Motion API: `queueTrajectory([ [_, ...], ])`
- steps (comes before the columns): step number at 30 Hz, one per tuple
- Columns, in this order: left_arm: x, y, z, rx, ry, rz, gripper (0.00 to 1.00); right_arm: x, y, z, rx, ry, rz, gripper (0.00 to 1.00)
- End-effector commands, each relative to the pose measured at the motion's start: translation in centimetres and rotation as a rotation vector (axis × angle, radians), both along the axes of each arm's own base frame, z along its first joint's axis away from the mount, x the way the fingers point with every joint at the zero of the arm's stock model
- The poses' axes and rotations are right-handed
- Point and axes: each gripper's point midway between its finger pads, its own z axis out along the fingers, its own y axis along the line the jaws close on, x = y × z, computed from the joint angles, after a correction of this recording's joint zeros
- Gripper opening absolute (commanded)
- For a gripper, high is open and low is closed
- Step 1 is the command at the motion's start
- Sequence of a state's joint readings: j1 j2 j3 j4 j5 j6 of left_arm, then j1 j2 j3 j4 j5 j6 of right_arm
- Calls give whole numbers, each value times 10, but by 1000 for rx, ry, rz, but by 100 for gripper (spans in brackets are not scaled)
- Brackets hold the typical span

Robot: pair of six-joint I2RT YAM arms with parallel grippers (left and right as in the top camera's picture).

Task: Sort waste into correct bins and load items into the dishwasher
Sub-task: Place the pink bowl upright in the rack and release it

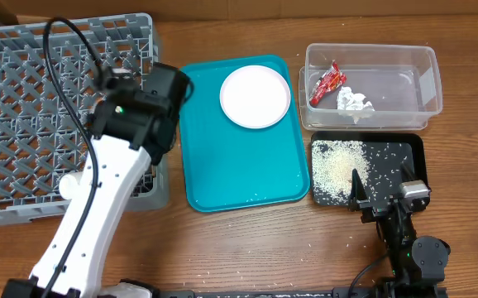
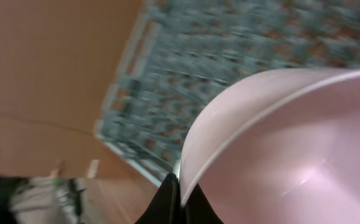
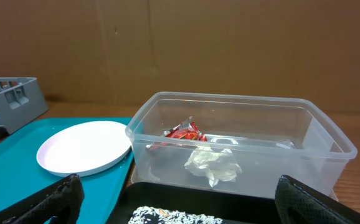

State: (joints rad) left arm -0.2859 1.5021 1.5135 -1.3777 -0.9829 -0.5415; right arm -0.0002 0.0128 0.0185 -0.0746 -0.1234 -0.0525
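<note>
My left gripper [image 2: 181, 199] is shut on the rim of the pink bowl [image 2: 292, 149] and holds it over the grey dish rack [image 1: 24, 99], also blurred in the left wrist view [image 2: 230, 56]. The arm hides the bowl overhead. The pale plate [image 1: 255, 96] lies on the teal tray [image 1: 239, 174]; it also shows in the right wrist view [image 3: 83, 148]. The red wrapper [image 1: 327, 80] and white tissue wad [image 1: 355, 101] lie in the clear tub [image 1: 425, 74]. Rice [image 1: 338, 161] lies in the black tray [image 1: 417, 149]. My right gripper [image 3: 180, 205] is open at the black tray's near edge.
Loose rice grains [image 1: 322, 236] are scattered in the black tray. A cardboard wall [image 3: 180, 50] stands behind the tub. The grey-green bowl, the cup and the chopsticks are not in view.
</note>
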Motion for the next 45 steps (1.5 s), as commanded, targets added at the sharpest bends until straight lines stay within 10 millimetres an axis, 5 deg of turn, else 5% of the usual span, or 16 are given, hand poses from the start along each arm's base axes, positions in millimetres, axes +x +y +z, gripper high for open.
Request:
queueTrajectory([
  [1, 1, 45, 22, 201, -130, 179, 4, 0, -2, -2, -1, -4, -8, 100],
  [7, 19, 81, -13, 213, -41, 275, 4, 0, -2, -2, -1, -4, -8, 100],
  [13, 34, 87, -55, 232, 90, 281, 4, 0, -2, -2, -1, -4, -8, 100],
  [25, 47, 85, -106, 244, 240, 258, 4, 0, -2, -2, -1, -4, -8, 100],
  [32, 50, 73, -108, 243, 283, 207, 4, 0, -2, -2, -1, -4, -8, 100],
  [40, 55, 70, -79, 448, 364, 134, 4, 0, -2, -2, -1, -4, -8, 100],
  [45, 55, 70, -82, 427, 359, 136, 4, 0, -2, -2, -1, -4, -8, 100],
])
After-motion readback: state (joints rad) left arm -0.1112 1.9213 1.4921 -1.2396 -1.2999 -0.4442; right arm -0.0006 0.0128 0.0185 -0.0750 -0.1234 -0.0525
